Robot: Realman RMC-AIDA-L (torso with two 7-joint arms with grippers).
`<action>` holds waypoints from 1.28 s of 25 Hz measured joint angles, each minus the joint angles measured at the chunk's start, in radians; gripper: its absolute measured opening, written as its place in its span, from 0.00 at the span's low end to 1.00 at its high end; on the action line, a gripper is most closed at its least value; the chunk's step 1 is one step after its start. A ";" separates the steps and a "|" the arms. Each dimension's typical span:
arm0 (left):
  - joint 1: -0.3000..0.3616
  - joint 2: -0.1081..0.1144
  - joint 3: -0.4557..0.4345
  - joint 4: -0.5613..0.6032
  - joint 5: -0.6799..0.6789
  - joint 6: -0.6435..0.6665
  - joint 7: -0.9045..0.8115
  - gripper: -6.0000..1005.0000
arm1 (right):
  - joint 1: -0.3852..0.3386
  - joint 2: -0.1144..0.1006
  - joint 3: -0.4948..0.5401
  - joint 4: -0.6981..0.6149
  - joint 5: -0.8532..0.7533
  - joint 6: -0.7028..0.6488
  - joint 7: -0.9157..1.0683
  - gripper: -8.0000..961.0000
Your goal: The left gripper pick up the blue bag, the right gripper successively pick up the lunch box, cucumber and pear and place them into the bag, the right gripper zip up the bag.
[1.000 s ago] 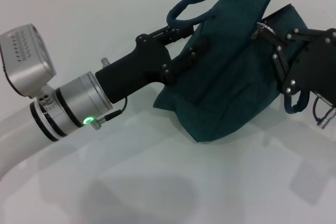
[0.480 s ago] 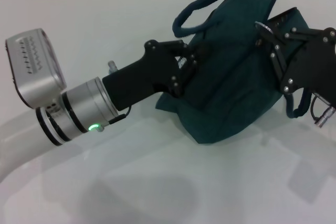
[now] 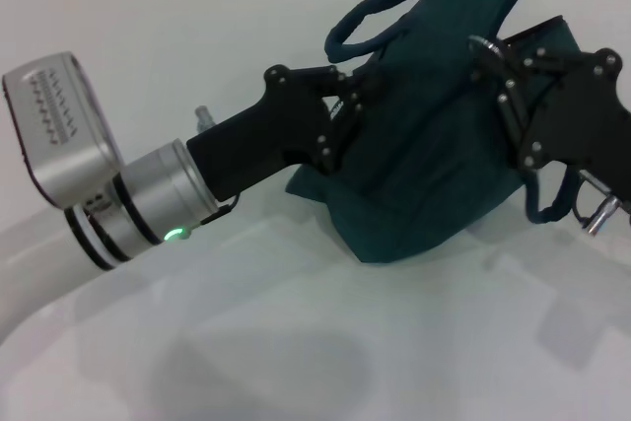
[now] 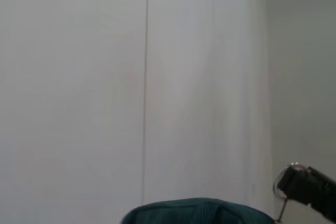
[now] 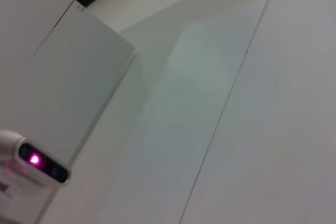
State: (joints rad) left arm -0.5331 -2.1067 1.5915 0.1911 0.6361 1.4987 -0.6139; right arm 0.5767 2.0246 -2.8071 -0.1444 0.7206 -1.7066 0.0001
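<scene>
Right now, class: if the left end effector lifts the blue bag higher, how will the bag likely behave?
The blue bag is probably floppy: its fabric creases and sags around the left end effector. It likely bulges downward, since its lower corner droops. Its loop handle should swing loosely. The right end effector at the zip side may steady it.

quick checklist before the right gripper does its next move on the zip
1. Left gripper on the blue bag: ok, its fingers press into the bag's left side below the handle.
2. Right gripper at the bag's top right: ok, its tip sits by a silver ring there.
3. Ring actually pinched: cannot tell.
4. Zip fully shut: cannot tell, the zip line is hidden.
5. Lunch box, cucumber, pear inside: cannot tell, none is in view.
6. Bag held above the white table: ok.
</scene>
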 joint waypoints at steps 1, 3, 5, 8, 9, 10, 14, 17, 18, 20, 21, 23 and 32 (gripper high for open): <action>0.006 0.000 -0.001 -0.002 -0.001 -0.004 0.022 0.05 | 0.000 -0.001 0.006 0.002 0.003 0.001 0.024 0.02; 0.017 0.001 -0.003 -0.005 -0.002 -0.008 0.056 0.05 | -0.003 -0.003 0.027 0.008 0.006 0.007 0.069 0.02; 0.030 0.003 -0.001 -0.005 -0.002 -0.010 0.092 0.05 | -0.004 -0.005 0.050 0.011 0.006 0.018 0.113 0.02; 0.041 0.005 0.003 -0.006 -0.001 -0.011 0.115 0.05 | -0.005 -0.006 0.065 0.013 0.006 0.026 0.140 0.02; 0.041 0.005 0.003 -0.006 -0.001 -0.011 0.115 0.05 | -0.008 -0.007 0.097 0.014 0.006 0.050 0.187 0.02; 0.047 0.007 0.003 -0.007 -0.001 -0.011 0.119 0.05 | -0.008 -0.007 0.097 0.014 0.006 0.050 0.187 0.02; 0.060 0.011 0.002 -0.010 0.007 -0.011 0.137 0.05 | -0.014 -0.008 0.128 0.014 0.006 0.062 0.224 0.02; 0.069 0.012 0.004 -0.011 0.018 -0.009 0.178 0.05 | -0.015 -0.009 0.138 0.015 0.009 0.062 0.238 0.02; 0.073 0.012 0.004 -0.011 0.026 -0.008 0.190 0.05 | -0.015 -0.009 0.146 0.016 0.010 0.062 0.243 0.02; 0.075 0.013 0.004 -0.009 0.039 -0.008 0.199 0.05 | -0.017 -0.010 0.157 0.016 0.012 0.062 0.250 0.02; 0.075 0.013 0.004 -0.009 0.043 -0.008 0.201 0.05 | -0.018 -0.010 0.159 0.016 0.012 0.062 0.252 0.02; 0.075 0.014 0.004 -0.009 0.047 -0.008 0.202 0.05 | -0.018 -0.010 0.160 0.016 0.011 0.062 0.255 0.02; 0.080 0.006 -0.001 -0.004 0.040 0.014 0.224 0.02 | -0.013 -0.008 0.157 0.013 0.002 0.062 0.264 0.02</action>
State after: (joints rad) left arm -0.4529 -2.1009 1.5908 0.1869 0.6763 1.5123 -0.3898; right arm 0.5633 2.0164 -2.6498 -0.1311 0.7227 -1.6443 0.2645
